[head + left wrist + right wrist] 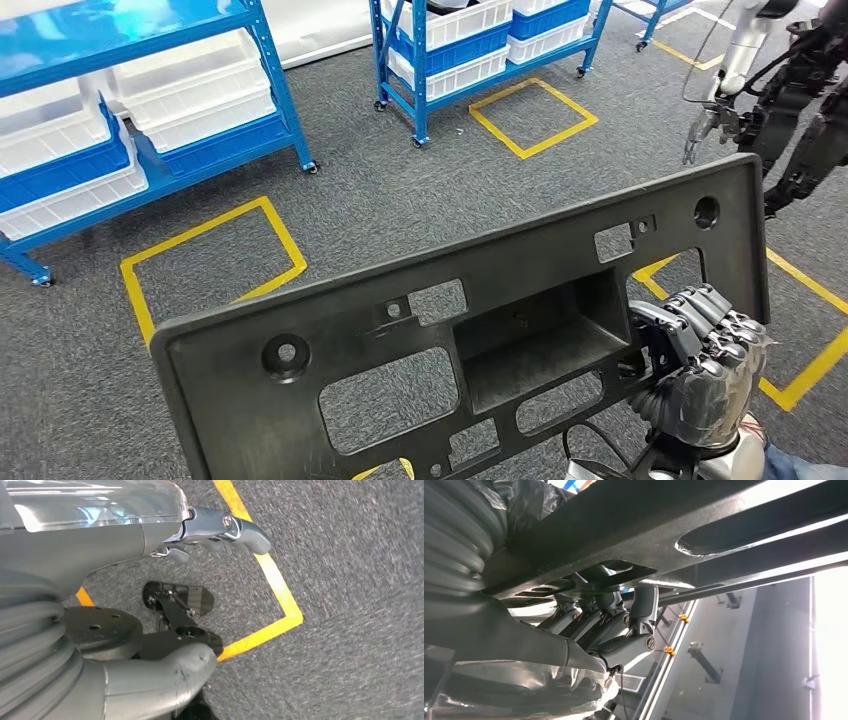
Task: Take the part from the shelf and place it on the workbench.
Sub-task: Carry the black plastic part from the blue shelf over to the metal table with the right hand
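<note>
the grey carpet (400, 200) with yellow tape squares (533, 117) spreads under blue shelves (150, 120) far left. the black plastic panel (480, 340) is held tilted near the camera. the right hand (700, 365) has fingers (644, 610) clamped through its right end. the left hand (150, 535) hangs, fingers apart, holding nothing.

Yellow tape squares (533, 117) are marking the grey carpet (400, 200). White bins (190, 95) are sitting on a blue rack. Another robot (790, 90) is standing at the far right.

Grey carpet floor (400, 200) with yellow tape squares (533, 117). Blue shelving racks (150, 100) upper left and top centre, holding white bins (200, 105).
</note>
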Robot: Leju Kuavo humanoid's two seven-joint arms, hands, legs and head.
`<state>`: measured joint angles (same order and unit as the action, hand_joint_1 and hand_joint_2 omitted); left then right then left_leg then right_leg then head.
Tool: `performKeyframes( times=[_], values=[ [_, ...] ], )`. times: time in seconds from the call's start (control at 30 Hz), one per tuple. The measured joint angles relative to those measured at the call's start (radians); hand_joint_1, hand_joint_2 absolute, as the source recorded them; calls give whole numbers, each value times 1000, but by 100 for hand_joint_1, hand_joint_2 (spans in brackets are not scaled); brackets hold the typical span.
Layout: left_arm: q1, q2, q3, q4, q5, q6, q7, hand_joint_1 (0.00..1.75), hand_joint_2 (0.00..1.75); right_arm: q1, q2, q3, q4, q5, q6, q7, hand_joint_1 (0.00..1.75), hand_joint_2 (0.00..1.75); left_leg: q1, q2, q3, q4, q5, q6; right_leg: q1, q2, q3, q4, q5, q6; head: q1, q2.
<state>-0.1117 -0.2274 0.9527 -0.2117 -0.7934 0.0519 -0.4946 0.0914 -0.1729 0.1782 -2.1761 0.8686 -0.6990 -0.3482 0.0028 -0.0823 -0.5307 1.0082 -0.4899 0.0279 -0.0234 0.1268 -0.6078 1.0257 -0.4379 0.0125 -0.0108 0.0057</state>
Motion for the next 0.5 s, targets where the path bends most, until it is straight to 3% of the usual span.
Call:
performKeyframes(
  times=[0.03,0.1,0.17,0.23,0.27,0.3,0.4,0.47,0.5],
  values=[
    [-2,-2,0,0,1,0,0,0,175,-2,-3,0,0,0,0,2,175,175,2,14,3,-7,5,4,-2,8,-2,-2,3,6,0,0],
    [-6,-4,1,0,2,0,-1,0,175,-12,-9,1,2,-1,0,5,175,175,8,43,11,-27,18,15,3,-24,-17,23,-14,14,1,0],
    [-8,-6,1,0,2,0,-2,0,175,-24,-14,2,6,-1,0,7,175,175,7,74,13,-36,24,21,7,-86,-65,122,-73,18,2,0],
    [-7,-6,2,0,2,0,-1,0,175,-30,-18,5,11,-1,0,11,175,175,5,105,9,-34,23,22,3,-114,-120,236,-121,25,2,0],
    [-7,-6,3,0,2,0,-1,0,175,-31,-20,7,14,-2,0,13,175,175,4,119,7,-32,22,22,1,-118,-127,255,-121,28,2,0],
    [-7,-6,3,0,2,1,-1,0,175,-32,-22,9,16,-2,0,16,175,175,5,133,6,-30,20,20,-2,-123,-115,238,-104,31,2,0],
    [-10,-8,4,0,2,1,-1,0,175,-45,-29,13,19,-2,0,22,175,175,4,166,4,-12,6,4,-5,-170,-11,56,-31,30,2,0],
    [-12,-8,4,0,2,1,-1,0,175,-56,-32,16,21,-2,0,25,175,175,0,180,4,-4,-3,-10,0,-185,15,7,-24,17,2,0],
    [-13,-8,5,0,2,1,-1,0,175,-59,-34,16,22,-2,0,26,175,175,-2,187,6,-3,-5,-15,3,-176,13,9,-23,10,1,0]
  ],
)
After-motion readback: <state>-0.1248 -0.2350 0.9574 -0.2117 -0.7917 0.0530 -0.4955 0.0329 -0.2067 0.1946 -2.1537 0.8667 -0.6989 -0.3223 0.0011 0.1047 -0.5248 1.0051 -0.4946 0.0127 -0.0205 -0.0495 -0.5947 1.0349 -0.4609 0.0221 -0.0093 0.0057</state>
